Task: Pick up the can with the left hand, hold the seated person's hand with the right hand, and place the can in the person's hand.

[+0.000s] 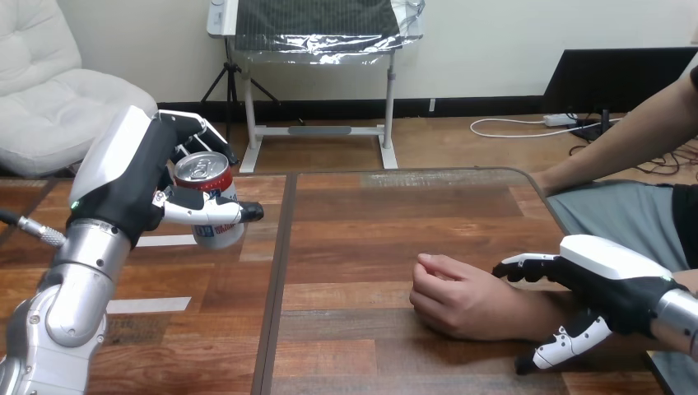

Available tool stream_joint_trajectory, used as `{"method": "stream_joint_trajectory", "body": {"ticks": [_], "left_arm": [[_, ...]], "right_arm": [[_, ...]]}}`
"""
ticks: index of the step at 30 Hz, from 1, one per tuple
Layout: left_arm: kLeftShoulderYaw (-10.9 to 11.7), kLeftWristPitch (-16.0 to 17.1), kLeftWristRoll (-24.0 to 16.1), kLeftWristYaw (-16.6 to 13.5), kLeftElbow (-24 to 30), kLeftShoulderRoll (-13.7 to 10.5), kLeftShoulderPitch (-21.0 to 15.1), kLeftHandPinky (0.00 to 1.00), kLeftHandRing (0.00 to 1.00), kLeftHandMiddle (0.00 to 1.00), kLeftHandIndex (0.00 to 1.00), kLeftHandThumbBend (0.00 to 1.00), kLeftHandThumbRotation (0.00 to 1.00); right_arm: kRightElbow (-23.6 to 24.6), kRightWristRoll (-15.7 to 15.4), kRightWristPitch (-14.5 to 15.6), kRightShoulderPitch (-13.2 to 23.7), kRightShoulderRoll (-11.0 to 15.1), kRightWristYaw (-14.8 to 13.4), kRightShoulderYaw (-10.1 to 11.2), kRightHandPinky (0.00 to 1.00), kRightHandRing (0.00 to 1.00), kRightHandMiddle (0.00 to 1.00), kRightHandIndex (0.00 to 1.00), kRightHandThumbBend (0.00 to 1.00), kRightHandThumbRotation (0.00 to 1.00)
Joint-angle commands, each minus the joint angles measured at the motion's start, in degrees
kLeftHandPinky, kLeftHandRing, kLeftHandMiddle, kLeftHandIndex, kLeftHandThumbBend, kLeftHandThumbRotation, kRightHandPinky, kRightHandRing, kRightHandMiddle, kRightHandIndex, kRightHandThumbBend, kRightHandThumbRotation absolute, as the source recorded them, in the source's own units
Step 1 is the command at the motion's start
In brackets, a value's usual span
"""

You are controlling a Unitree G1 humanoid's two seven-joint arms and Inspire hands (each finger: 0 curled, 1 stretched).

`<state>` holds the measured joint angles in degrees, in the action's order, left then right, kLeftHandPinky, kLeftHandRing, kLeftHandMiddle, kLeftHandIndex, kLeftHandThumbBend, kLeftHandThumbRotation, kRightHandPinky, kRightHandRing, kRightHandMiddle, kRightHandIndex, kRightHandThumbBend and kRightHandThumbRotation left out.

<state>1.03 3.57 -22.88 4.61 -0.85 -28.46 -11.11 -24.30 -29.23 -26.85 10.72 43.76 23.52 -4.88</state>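
Note:
A red and white can (207, 197) hangs above the left part of the wooden table (370, 247), with my left hand (136, 177) shut on it: fingers behind it, thumb across its front. At the lower right the person's hand (457, 296) rests on the table as a loose fist, its forearm running off to the right. My right hand (605, 276) straddles the person's wrist. Its fingers (527, 267) lie along the wrist's far side and its thumb (568, 346) along the near side, open around it.
The person's other arm (625, 140) leans on the table's far right corner. A dark seam (276, 280) runs front to back through the table, left of the middle. White tape strips (148, 304) lie on the left part.

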Motion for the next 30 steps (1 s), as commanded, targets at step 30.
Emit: {"method": "stream_joint_trajectory", "body": {"ticks": [30], "left_arm": [[1.97, 2.05, 1.77, -0.93, 1.94, -0.67, -1.80, 0.09, 0.13, 0.24, 0.43, 0.79, 0.00]], "right_arm": [[-5.22, -7.24, 4.76, 5.69, 1.84, -3.88, -4.45, 0.83, 0.86, 0.87, 0.88, 1.00, 0.26]]}}
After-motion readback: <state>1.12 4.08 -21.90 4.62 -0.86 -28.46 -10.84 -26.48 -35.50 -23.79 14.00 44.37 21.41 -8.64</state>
